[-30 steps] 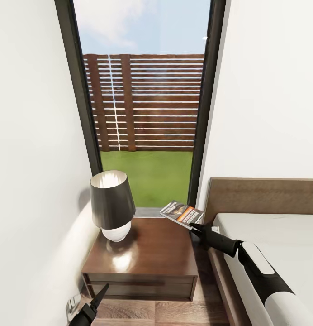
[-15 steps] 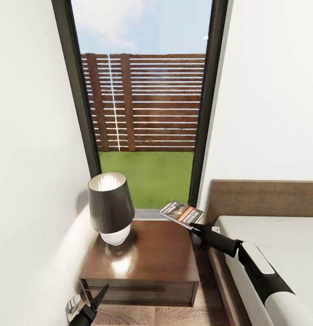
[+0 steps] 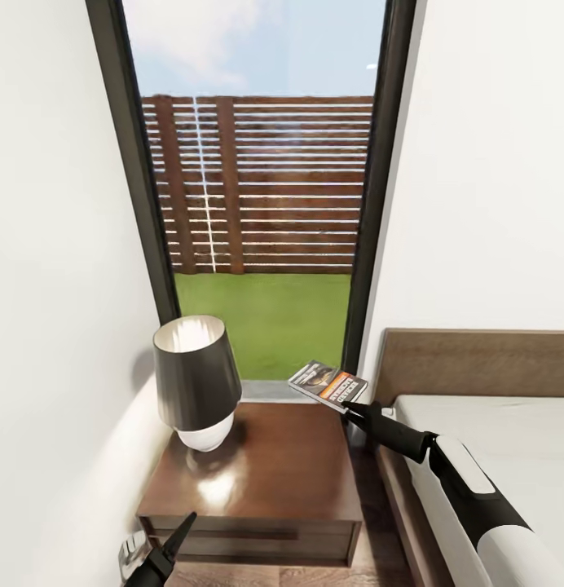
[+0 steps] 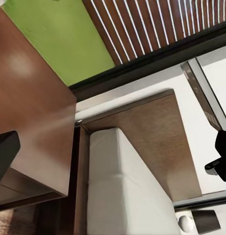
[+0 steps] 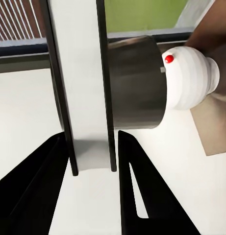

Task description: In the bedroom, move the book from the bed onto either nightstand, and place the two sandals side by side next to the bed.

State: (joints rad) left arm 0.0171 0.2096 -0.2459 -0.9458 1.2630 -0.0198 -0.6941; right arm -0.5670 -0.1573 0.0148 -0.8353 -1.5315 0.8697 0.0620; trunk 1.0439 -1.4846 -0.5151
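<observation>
The book (image 3: 327,384), grey with an orange band, hangs in the air over the back right corner of the nightstand (image 3: 266,469), a dark glossy wooden cabinet. My right gripper (image 3: 348,405) is shut on the book's near edge. In the right wrist view the book (image 5: 86,93) is a pale slab between the two black fingers (image 5: 32,196). The bed (image 3: 498,428) with its brown headboard (image 3: 478,363) lies to the right. My left gripper (image 3: 164,554) hangs low in front of the nightstand, open and holding nothing. The two sandals are out of view.
A lamp (image 3: 196,381) with a dark shade and white base stands on the nightstand's left half. A tall dark-framed window (image 3: 262,212) rises behind, with white walls close on both sides. A narrow strip of wood floor (image 3: 372,489) separates nightstand and bed.
The whole view has shifted a little: nightstand and lamp now sit slightly lower and further left. The right gripper still holds the book at the same spot in the picture.
</observation>
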